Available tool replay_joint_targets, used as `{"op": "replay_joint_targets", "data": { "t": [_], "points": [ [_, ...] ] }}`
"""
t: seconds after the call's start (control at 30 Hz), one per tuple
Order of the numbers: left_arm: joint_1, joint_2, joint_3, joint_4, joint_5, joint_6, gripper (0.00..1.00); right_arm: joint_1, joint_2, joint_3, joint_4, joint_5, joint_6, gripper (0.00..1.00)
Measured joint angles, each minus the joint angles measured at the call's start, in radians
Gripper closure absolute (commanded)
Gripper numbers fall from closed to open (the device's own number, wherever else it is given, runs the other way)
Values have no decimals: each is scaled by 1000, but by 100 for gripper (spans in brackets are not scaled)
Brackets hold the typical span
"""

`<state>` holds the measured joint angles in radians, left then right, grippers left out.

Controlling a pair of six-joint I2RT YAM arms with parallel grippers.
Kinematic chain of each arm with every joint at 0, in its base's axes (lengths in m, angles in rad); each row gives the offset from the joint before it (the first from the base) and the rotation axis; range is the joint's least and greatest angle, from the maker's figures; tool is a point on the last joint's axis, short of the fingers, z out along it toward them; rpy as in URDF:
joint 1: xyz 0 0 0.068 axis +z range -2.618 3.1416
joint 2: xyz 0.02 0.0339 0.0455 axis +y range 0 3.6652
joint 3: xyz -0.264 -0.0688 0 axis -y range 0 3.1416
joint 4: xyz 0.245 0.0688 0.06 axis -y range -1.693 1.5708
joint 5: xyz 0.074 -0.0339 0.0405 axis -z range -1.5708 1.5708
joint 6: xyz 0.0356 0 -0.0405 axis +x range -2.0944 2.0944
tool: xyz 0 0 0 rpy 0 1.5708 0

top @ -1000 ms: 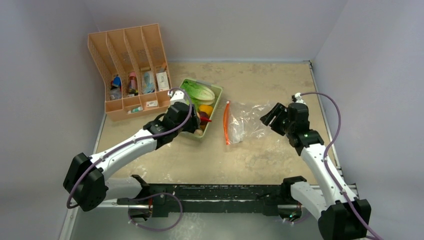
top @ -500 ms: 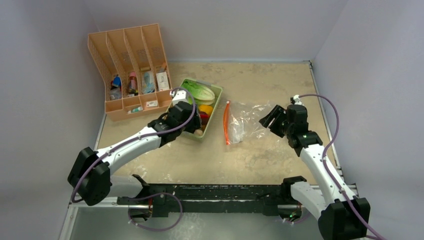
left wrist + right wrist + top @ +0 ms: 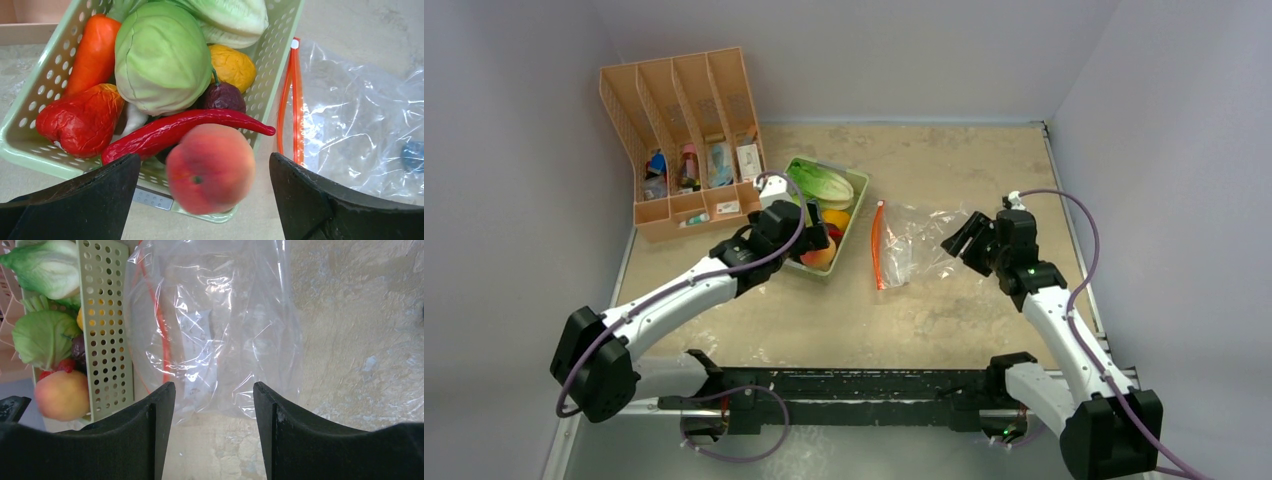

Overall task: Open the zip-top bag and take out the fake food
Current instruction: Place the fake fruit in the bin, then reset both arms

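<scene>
The left gripper (image 3: 204,157) is open very wide. It hangs low over the near end of the tray (image 3: 37,100) and holds nothing. A peach (image 3: 210,167) is between its two fingers, with a gap on each side. The peach is at the tray's near rim, right by a long red chili (image 3: 185,132). Behind the chili is a big round cabbage (image 3: 162,57). A carrot (image 3: 95,52) lies along the left wall of the tray, and a crinkly red piece (image 3: 80,120) lies in front of it. A yellow pepper (image 3: 232,65) and a lettuce (image 3: 225,17) are at the far end.

The bag (image 3: 914,245) lies flat on the tabletop (image 3: 924,330), just to the right of the tray. Its orange zip strip (image 3: 295,100) is on the side next to the tray. I cannot tell if the zip is open or shut.

The right gripper (image 3: 214,385) is at the other side of the bag, away from the tray. Its fingers are partly open. The bag's edge shows in the gap between them, but the fingers do not pinch it. I cannot tell if they touch the plastic.
</scene>
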<state>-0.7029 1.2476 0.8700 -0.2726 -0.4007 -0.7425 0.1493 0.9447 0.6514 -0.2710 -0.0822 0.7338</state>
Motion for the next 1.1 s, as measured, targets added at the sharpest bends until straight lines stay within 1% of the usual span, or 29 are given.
{"op": "replay_joint_targets", "data": {
  "t": [0.37, 0.47, 0.53, 0.6, 0.63, 0.73, 0.9, 1.1],
  "points": [
    [0, -74, -8, -1, -10, -16, 1, 0, -1, -1, 0, -6, 0, 38],
    [0, -87, 8, -24, -23, -13, 1, 0, -4, -1, -3, 5, -5, 38],
    [0, -96, 28, -36, -23, -3, 1, 0, -4, 5, -16, 24, -10, 34],
    [0, -114, 43, -37, -23, 3, 1, 0, -5, 21, -38, 49, -21, 23],
    [0, -131, 49, -36, -25, 5, 1, 0, -8, 32, -47, 67, -31, 20],
    [1, -198, 71, -49, -59, 6, 1, 0, -36, 70, -72, 103, -58, 13],
    [16, -253, 162, -89, -101, 51, 1, 0, -81, 182, -102, 169, -130, 12],
    [28, -254, 270, -117, -99, 159, 1, 0, -61, 342, -99, 206, -208, 12]
  ]
}}
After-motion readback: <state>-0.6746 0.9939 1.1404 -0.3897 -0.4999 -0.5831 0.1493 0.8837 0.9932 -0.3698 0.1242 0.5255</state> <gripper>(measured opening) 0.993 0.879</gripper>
